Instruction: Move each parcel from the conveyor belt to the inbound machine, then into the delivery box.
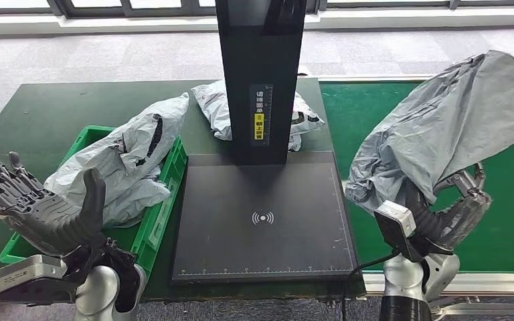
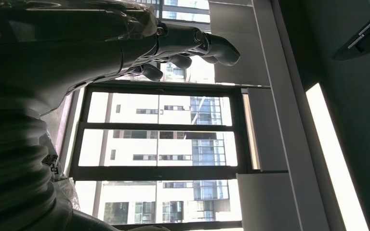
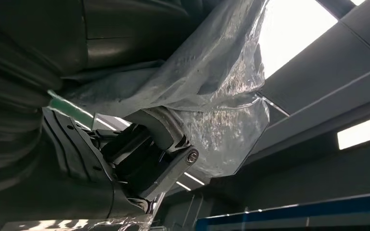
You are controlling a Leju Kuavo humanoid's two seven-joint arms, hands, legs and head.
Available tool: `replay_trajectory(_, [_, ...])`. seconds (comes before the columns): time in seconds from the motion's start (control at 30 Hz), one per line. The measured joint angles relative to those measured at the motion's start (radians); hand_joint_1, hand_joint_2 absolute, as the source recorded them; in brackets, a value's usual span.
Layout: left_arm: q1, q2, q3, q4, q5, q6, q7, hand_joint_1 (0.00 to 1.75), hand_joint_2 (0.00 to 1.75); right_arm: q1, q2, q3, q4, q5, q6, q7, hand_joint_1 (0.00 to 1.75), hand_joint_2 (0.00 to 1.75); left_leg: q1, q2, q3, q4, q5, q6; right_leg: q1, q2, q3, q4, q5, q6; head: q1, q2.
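My right hand (image 1: 456,208) grips a large grey plastic parcel (image 1: 452,127) and holds it up over the green conveyor belt (image 1: 508,221), just right of the black inbound machine's scan plate (image 1: 264,221). In the right wrist view the parcel (image 3: 207,82) drapes over the dark fingers (image 3: 164,159). My left hand (image 1: 40,204) is raised, palm up with fingers spread, holding nothing, in front of the green delivery box (image 1: 154,221). A grey parcel (image 1: 127,157) lies in that box. Another grey parcel (image 1: 217,107) lies behind the machine's black column (image 1: 261,73).
The machine and the box stand on a dark green table (image 1: 47,114). The conveyor belt runs along the table's right side. Grey carpet (image 1: 107,53) lies beyond the table, with windows (image 2: 159,144) at the far wall.
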Motion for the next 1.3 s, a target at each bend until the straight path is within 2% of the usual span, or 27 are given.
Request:
replay_trajectory(0.13, [0.0,0.0,0.0,0.0,-0.005,-0.009,0.0,0.0,1.75,0.025,-0.006,0.107,-0.028,-0.089,0.021,0.001,1.75,1.75,0.0,0.001,0.0,0.0,0.0,0.0,0.0,0.0,0.0,0.0,0.0,0.0,0.0,0.0])
replay_trajectory(0.27, [0.0,-0.002,0.0,0.0,-0.016,-0.023,0.0,0.0,1.75,0.048,-0.015,0.267,-0.008,-0.173,0.126,0.006,1.75,1.75,0.0,0.001,0.0,-0.001,0.0,0.0,0.001,0.001,0.0,0.0,0.0,-0.001,0.0,0.0])
replay_trajectory(0.37, [0.0,-0.002,0.0,0.0,-0.021,-0.024,0.0,0.0,1.75,0.041,-0.018,0.351,0.056,-0.198,0.197,0.016,1.75,1.75,0.0,0.001,0.0,-0.001,0.0,-0.001,0.002,0.0,0.0,0.0,-0.001,-0.001,0.0,0.0])
replay_trajectory(0.53, [-0.001,-0.003,0.0,0.002,-0.021,-0.023,0.0,0.0,1.75,-0.01,-0.018,0.424,0.25,-0.228,0.252,0.016,1.75,1.75,0.001,0.001,0.0,-0.001,0.0,-0.001,0.001,0.0,0.0,0.0,-0.001,-0.001,0.0,0.0])
replay_trajectory(0.77, [-0.015,-0.006,-0.009,0.041,-0.015,-0.042,0.0,0.0,1.75,-0.096,-0.01,0.465,0.52,-0.24,0.291,0.031,1.75,1.75,0.0,0.001,0.0,-0.001,0.0,-0.001,0.001,0.001,0.0,0.0,-0.001,-0.001,0.0,0.0])
replay_trajectory(0.83, [-0.02,-0.007,-0.011,0.052,-0.018,-0.042,0.0,0.0,1.75,-0.119,-0.007,0.472,0.587,-0.228,0.283,0.047,0.87,1.75,0.0,0.001,0.0,-0.001,0.0,-0.001,0.001,0.001,0.0,0.0,-0.001,-0.001,0.0,0.0])
replay_trajectory(0.9, [-0.024,-0.008,-0.014,0.062,-0.022,-0.041,0.0,0.0,1.75,-0.146,-0.003,0.475,0.652,-0.219,0.287,0.072,0.0,0.87,0.0,0.001,0.0,-0.001,0.0,-0.001,0.001,0.001,-0.001,0.0,-0.001,-0.001,0.0,0.0])
replay_trajectory(0.97, [-0.028,-0.008,-0.017,0.069,-0.027,-0.041,0.0,0.0,1.75,-0.171,0.0,0.478,0.716,-0.213,0.306,0.108,0.0,0.0,0.0,0.001,0.0,-0.001,0.0,-0.001,0.001,0.001,-0.001,0.0,-0.001,-0.002,0.0,0.0])
replay_trajectory(1.13, [-0.038,-0.01,-0.031,0.084,-0.054,-0.038,0.008,0.0,1.75,-0.249,0.005,0.479,0.903,-0.229,0.406,0.178,0.0,0.0,0.0,0.002,0.0,-0.001,0.0,-0.001,0.001,0.001,-0.001,0.0,0.0,-0.002,0.0,0.0])
replay_trajectory(1.3, [-0.04,-0.01,-0.037,0.089,-0.065,-0.034,0.017,0.0,1.75,-0.276,0.006,0.479,0.984,-0.231,0.413,0.178,0.0,0.0,0.0,0.002,0.0,-0.001,0.0,-0.001,0.001,0.001,-0.001,0.0,0.0,-0.002,0.0,0.0])
